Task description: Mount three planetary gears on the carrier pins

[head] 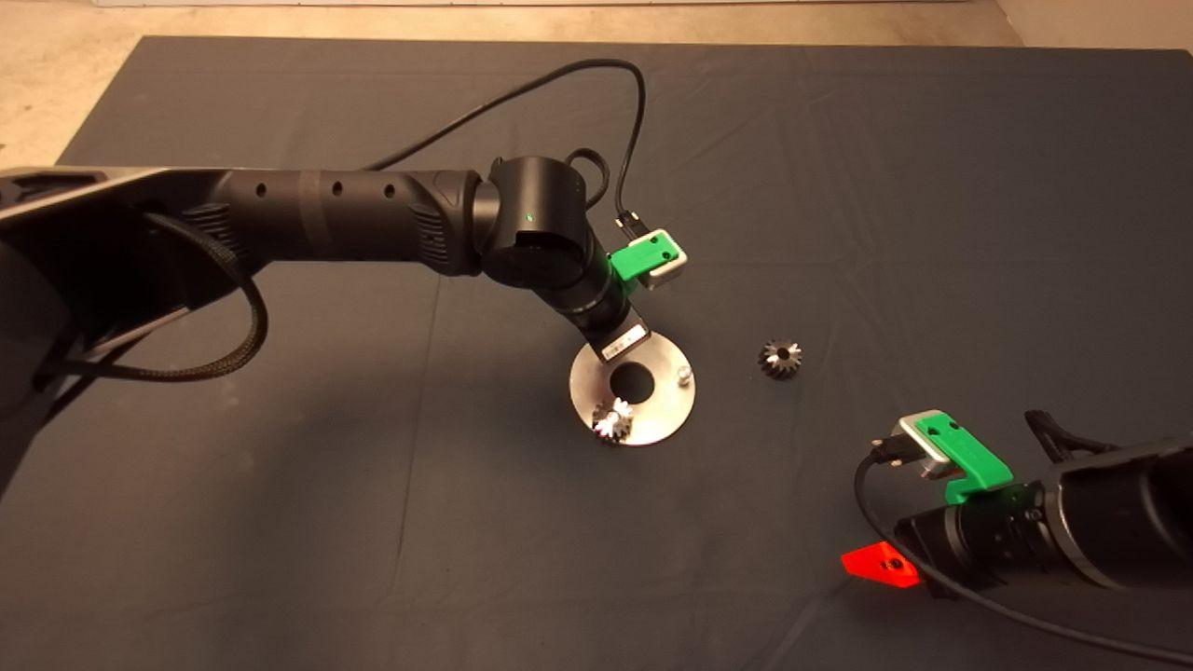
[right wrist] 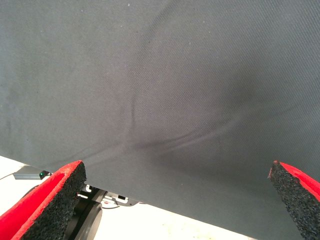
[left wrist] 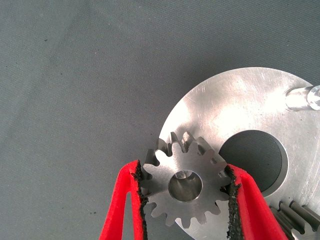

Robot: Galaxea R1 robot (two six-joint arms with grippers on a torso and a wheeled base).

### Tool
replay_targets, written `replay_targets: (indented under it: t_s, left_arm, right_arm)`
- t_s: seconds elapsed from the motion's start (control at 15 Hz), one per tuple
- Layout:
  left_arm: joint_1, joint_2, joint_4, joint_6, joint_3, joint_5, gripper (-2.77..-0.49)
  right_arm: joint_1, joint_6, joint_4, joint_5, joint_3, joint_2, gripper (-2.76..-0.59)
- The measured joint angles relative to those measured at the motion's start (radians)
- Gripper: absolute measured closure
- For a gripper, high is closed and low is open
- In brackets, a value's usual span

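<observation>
Step in hand: second planetary gear being seated.
- Left pincer [left wrist: 187,200]: clenched on a silvery gear [left wrist: 184,186], its centre hole over a carrier pin [left wrist: 181,175]; arm reaches in from the left, wrist angled down over the carrier disc [head: 666,410].
- Mounted gear [head: 612,420]: on its pin.
- Free pin [head: 684,375]: bare.
- Darker gear [head: 779,358]: on the desk mat, near the disc.
- Right pincer [right wrist: 175,200]: released, parked at lower right.

Next, by judgement: press down, then release.

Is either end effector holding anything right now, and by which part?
The left end effector grips a silvery planetary gear by its toothed rim, on opposite sides, over the disc. The right end effector is open and holds nothing.
</observation>
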Motion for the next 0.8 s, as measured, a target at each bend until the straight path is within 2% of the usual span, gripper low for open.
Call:
replay_targets:
  t_s: [0.53,0.8]
  left_arm:
    - [0.000,0.000,-0.006,0.000,-0.001,-0.001,-0.64]
    - [0.000,-0.008,-0.012,0.000,-0.001,-0.019,-0.64]
  right_arm:
    - [0.000,0.000,0.003,0.000,0.000,0.000,-2.75]
    - [0.000,0.000,0.004,0.000,0.000,0.000,-2.75]
